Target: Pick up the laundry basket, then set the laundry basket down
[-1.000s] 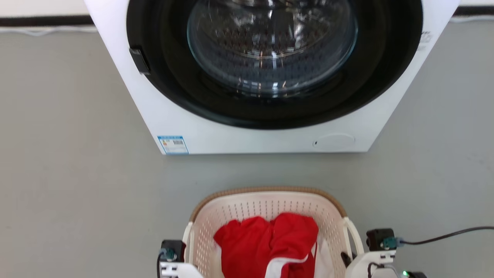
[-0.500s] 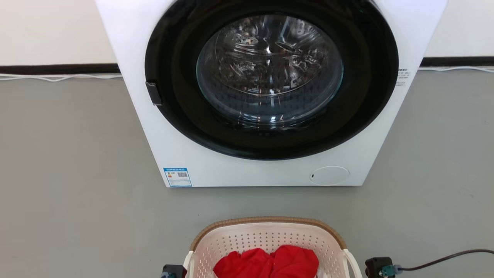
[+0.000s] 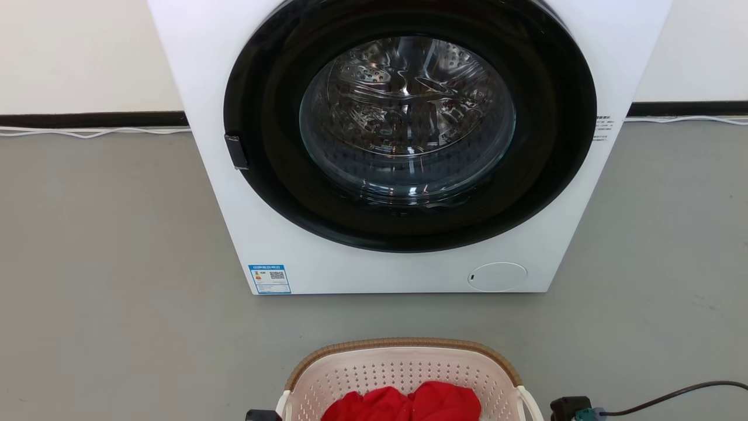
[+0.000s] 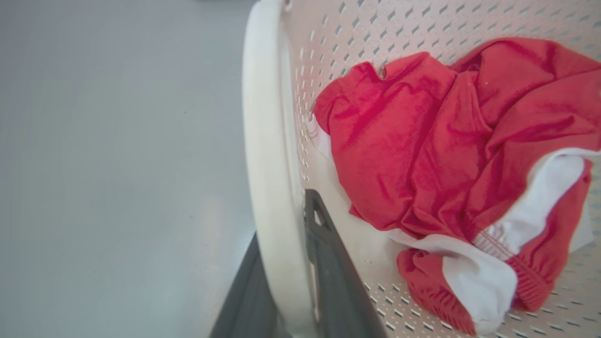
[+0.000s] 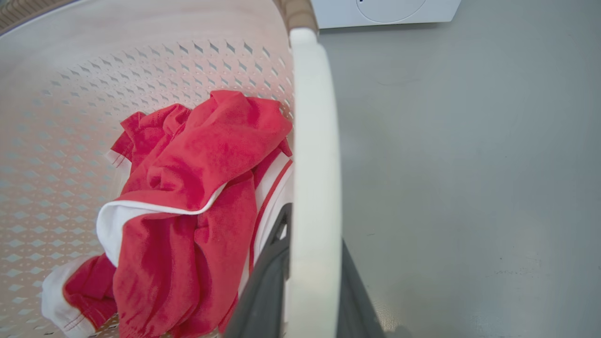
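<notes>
Wrist views: fingers [image 4: 328, 272] pinching laundry basket [image 4: 375, 28] handles [image 5: 314, 141].

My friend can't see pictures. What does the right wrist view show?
The right gripper clamps its two dark fingers on the white side handle of a cream perforated plastic laundry basket. A crumpled red and white garment lies inside. Grey floor spreads to the right, with a white washing machine at the top.

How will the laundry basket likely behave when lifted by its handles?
Probably stiff: the laundry basket is moulded perforated plastic. Likely light, holding only some crumpled red clothing. Lifted by both white handles, it should stay level, though smooth handles might slip.
</notes>
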`<state>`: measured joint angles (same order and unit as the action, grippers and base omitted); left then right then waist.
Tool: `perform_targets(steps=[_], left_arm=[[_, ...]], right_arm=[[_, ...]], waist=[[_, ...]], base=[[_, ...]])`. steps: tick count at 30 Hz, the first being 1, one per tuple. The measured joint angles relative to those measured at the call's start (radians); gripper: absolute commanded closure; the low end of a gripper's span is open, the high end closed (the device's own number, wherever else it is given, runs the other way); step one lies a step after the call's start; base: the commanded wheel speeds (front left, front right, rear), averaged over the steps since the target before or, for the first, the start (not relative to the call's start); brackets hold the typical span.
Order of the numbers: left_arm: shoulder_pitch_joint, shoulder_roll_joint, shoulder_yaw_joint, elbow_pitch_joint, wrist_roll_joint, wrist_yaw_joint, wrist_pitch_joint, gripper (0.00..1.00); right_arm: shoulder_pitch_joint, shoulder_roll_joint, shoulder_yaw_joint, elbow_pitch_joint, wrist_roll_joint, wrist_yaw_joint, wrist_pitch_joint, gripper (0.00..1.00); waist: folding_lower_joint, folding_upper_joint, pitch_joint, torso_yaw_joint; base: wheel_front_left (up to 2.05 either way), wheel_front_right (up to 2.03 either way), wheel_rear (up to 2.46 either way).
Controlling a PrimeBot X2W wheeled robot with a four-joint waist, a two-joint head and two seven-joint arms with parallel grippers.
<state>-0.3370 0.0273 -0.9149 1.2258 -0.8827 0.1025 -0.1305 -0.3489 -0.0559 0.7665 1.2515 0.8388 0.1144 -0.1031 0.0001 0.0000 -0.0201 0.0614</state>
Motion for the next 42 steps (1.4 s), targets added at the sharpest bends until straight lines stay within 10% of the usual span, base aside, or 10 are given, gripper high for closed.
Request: perform_targets(steps=[42], left_arm=[[-0.044, 0.000, -0.050, 0.006, -0.068, 0.012, -0.021, 1.00]], right_arm=[[-0.080, 0.001, 0.130, 0.034, 0.120, 0.000, -0.022, 1.00]], waist=[[-0.0001, 0.0000, 0.075, -0.002]], base=[[0.00, 0.00, 0.00]])
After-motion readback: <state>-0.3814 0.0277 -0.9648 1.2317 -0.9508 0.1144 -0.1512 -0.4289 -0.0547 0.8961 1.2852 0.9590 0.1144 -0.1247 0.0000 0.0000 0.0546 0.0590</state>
